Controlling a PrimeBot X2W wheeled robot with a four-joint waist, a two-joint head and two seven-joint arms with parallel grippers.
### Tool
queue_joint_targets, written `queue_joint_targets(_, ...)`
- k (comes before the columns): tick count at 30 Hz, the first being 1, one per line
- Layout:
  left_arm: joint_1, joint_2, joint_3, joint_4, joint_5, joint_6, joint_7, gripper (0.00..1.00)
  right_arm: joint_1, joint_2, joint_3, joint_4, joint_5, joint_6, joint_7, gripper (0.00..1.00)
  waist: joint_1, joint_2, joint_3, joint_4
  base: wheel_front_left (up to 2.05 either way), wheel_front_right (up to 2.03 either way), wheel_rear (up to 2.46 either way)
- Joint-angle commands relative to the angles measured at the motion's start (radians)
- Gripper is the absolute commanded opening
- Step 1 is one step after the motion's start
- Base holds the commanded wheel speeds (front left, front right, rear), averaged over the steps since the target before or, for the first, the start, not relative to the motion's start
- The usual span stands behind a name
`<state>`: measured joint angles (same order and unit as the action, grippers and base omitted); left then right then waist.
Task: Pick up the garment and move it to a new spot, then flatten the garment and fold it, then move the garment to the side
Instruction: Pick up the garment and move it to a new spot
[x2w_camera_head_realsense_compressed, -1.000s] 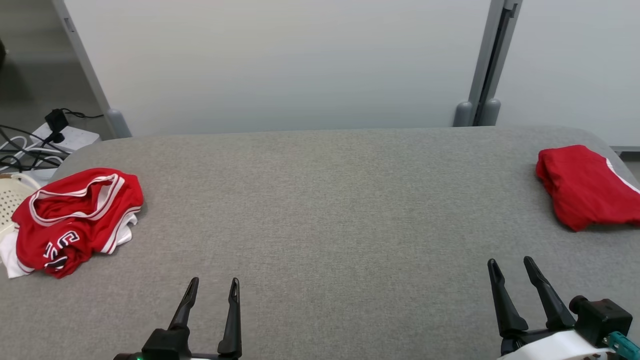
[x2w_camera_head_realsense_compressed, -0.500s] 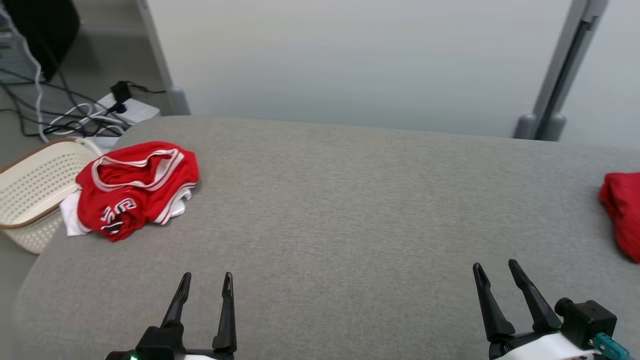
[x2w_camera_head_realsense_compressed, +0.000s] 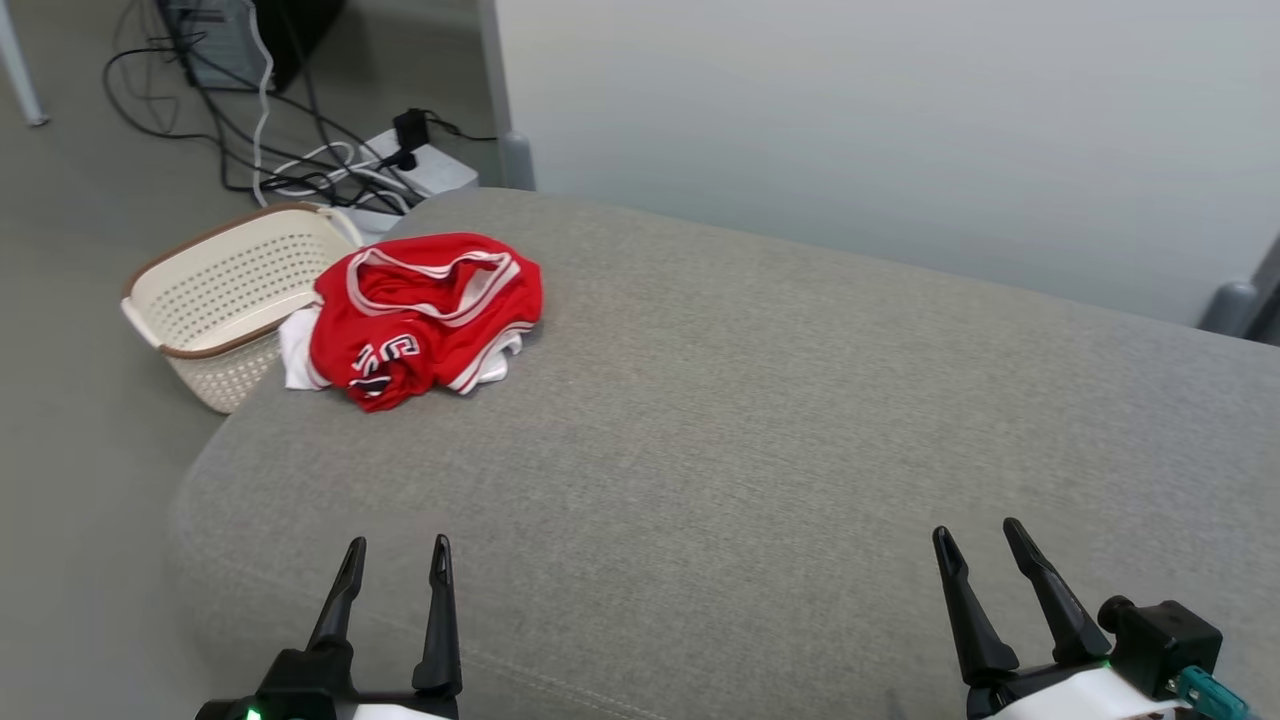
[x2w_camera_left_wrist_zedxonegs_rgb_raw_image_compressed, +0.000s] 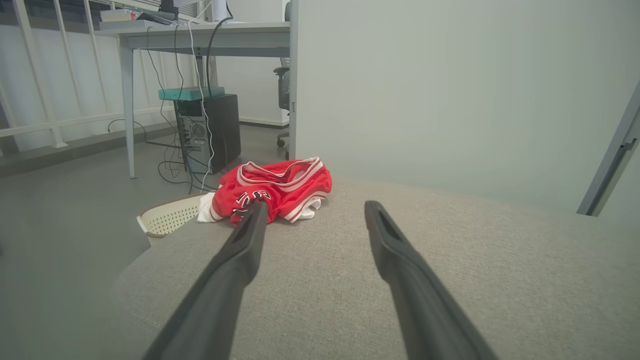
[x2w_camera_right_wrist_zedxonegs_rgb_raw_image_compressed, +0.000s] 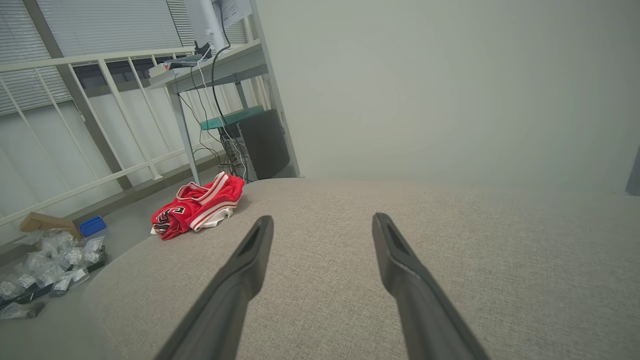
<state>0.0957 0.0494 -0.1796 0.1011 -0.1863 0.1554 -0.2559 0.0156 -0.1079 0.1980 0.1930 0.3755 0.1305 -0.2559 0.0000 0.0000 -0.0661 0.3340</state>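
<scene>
The garment (x2w_camera_head_realsense_compressed: 420, 315) is a crumpled red jersey with white trim and dark lettering, lying with some white cloth at the far left corner of the grey padded table (x2w_camera_head_realsense_compressed: 760, 430). The left wrist view shows the garment (x2w_camera_left_wrist_zedxonegs_rgb_raw_image_compressed: 275, 190) just beyond the fingertips, and the right wrist view has the garment (x2w_camera_right_wrist_zedxonegs_rgb_raw_image_compressed: 197, 205) far off to the left. My left gripper (x2w_camera_head_realsense_compressed: 397, 548) hovers open near the table's front edge, well short of the jersey, holding nothing. My right gripper (x2w_camera_head_realsense_compressed: 978, 530) stands open at the lower right, also holding nothing.
A cream perforated basket (x2w_camera_head_realsense_compressed: 225, 300) sits on the floor against the table's left end. Cables and a power strip (x2w_camera_head_realsense_compressed: 400, 165) lie on the floor behind it, with a desk and a computer tower (x2w_camera_left_wrist_zedxonegs_rgb_raw_image_compressed: 210, 132) further back. A pale partition wall (x2w_camera_head_realsense_compressed: 880, 130) runs behind the table.
The head camera has swung left: the jersey sits nearer the middle of the view, the basket and floor have come in, and the red cloth at the right has left the view. Both grippers stay open.
</scene>
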Motion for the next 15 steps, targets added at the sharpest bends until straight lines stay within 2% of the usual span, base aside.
queue_joint_targets(1, -0.036, 0.001, 0.035, -0.029, -0.007, 0.008, -0.006, 1.00, -0.022, -0.009, 0.020, -0.030, 0.008, 0.000, -0.006, 1.00, 0.0000, 0.0000, 0.003, 0.029, 0.00, 0.00, 0.00)
queue_joint_targets(9, -0.034, 0.001, 0.040, -0.035, -0.010, 0.011, -0.006, 1.00, -0.017, -0.009, 0.017, -0.033, 0.002, 0.000, -0.006, 1.00, 0.0000, 0.0000, 0.005, 0.096, 0.00, 0.00, 0.00)
queue_joint_targets(15, -0.024, 0.001, 0.057, -0.032, -0.015, 0.013, -0.006, 1.00, -0.010, -0.006, 0.027, -0.027, 0.014, 0.000, -0.006, 1.00, 0.0000, 0.0000, 0.000, 0.109, 0.00, 0.00, 0.00)
